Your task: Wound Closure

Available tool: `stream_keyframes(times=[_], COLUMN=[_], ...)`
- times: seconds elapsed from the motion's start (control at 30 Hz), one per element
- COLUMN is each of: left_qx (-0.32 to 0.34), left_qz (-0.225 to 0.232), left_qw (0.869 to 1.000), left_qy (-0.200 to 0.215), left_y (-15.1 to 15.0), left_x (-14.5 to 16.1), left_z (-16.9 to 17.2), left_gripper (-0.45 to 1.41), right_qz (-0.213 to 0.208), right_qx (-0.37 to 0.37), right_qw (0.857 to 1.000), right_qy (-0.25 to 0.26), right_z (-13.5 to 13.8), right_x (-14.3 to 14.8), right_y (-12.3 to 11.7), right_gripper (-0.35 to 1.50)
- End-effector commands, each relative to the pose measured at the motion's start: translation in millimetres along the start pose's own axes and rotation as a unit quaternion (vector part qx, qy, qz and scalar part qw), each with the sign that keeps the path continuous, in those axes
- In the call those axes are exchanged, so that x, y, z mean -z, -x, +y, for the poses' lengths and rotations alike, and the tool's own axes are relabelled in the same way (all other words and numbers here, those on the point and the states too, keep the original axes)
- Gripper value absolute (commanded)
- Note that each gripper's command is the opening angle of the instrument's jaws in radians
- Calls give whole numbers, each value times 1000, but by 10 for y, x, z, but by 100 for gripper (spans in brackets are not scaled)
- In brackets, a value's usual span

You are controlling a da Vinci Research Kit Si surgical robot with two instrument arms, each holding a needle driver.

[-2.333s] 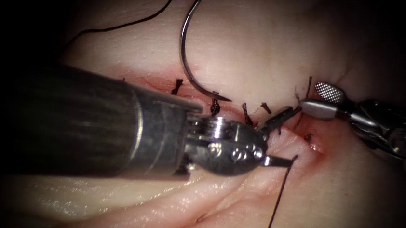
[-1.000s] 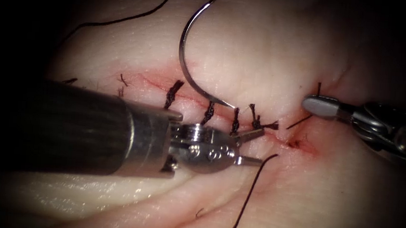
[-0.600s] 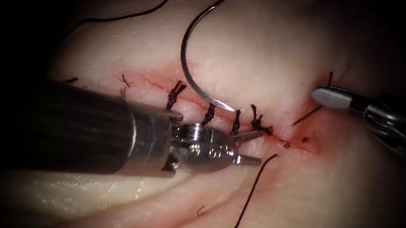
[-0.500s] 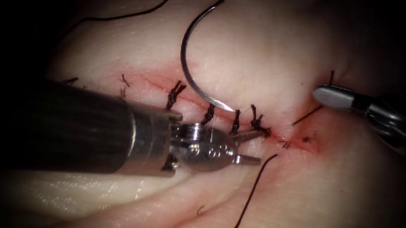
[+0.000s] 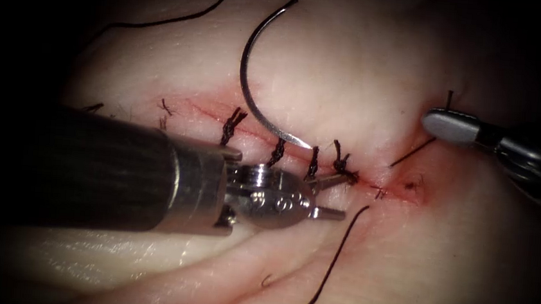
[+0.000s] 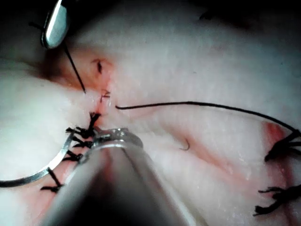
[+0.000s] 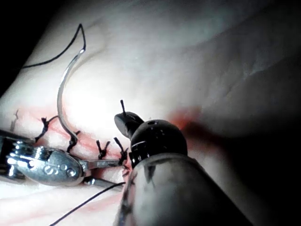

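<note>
At the cut's right end, the right gripper (image 5: 438, 122) is clenched on a short thread piece (image 5: 412, 153). One stub pokes out above the jaws; the other end trails down-left toward the cut (image 5: 371, 179).

- 2.3 s ago those jaws were open, with the textured pad showing.
- Since 0.5 s ago it has edged slightly right, taking the piece with it.

The left gripper (image 5: 333, 197) has its jaws apart, grasping nothing. The upper jaw sits against the rightmost stitch (image 5: 340, 164). Its shaft has backed left since 2.3 s ago, uncovering the row of dark, frayed knots. It has barely moved over the last second.

The needle (image 5: 245, 85) is held by neither tool. It lies on the tissue (image 5: 354, 68) above the cut, a thin steel arc with its tip by the stitch row. I can't tell whether the tip is bedded. Thread (image 5: 164, 24) runs off left from its tail. A second loose strand (image 5: 333, 260) lies below the cut, its end free near the left jaws. Red fluid (image 5: 409, 185) stains the right end.

The left wrist view shows the right gripper (image 6: 54, 26) as a smooth, shiny oval with the held strand (image 6: 75, 70) hanging from it. It also shows the needle (image 6: 51, 167) as a flat band crossing the stitches.

The right wrist view shows the left gripper (image 7: 106, 171) side-on with both jaws splayed, and the needle (image 7: 61, 94) as a full arc.
</note>
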Motion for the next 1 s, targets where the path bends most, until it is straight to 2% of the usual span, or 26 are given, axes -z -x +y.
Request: stream_keyframes(times=[0.03, 0.1, 0.17, 0.2, 0.27, 0.33, 0.47, 0.6, 0.73, 0.8, 0.93, 1.0], left_qx=[0, 9, 28, 33, 38, 25, -37, -106, -142, -155, -167, -176], left_qz=[1, 0, 6, 12, 28, 36, 58, 86, 108, 127, 184, 209], left_qw=[1000, 1000, 999, 999, 999, 999, 996, 988, 981, 976, 964, 957], left_qy=[0, 2, 14, 16, 22, 29, 50, 67, 81, 86, 93, 95], left_y=[-3, -7, -16, -21, -32, -40, -52, -52, -44, -40, -38, -41], left_x=[-6, -1, 10, 15, 30, 44, 73, 91, 101, 104, 106, 105], left_z=[-1, -2, -3, -2, -1, 1, 14, 31, 38, 40, 40, 40], left_gripper=[38, 38, 38, 38, 38, 39, 39, 39, 38, 38, 38, 38], right_qz=[1, 2, 11, 17, 33, 47, 71, 76, 77, 82, 92, 81], right_qx=[9, 17, 28, 40, 56, 60, 73, 121, 150, 191, 270, 282], right_qw=[1000, 1000, 999, 999, 997, 997, 994, 988, 983, 975, 956, 953], right_qy=[0, -16, -26, -28, -30, -32, -50, -62, -71, -73, -68, -70], right_z=[-2, -3, -3, -2, -1, 0, 0, -5, -17, -22, -28, -30], right_x=[-9, -11, -10, -9, -6, -3, 7, 22, 36, 41, 45, 46], right_y=[1, 3, 6, 6, 5, 3, 1, 1, 2, -1, -6, -5], right_gripper=[-35, -30, 46, 71, 115, 133, 140, 143, 137, 132, 145, 145])
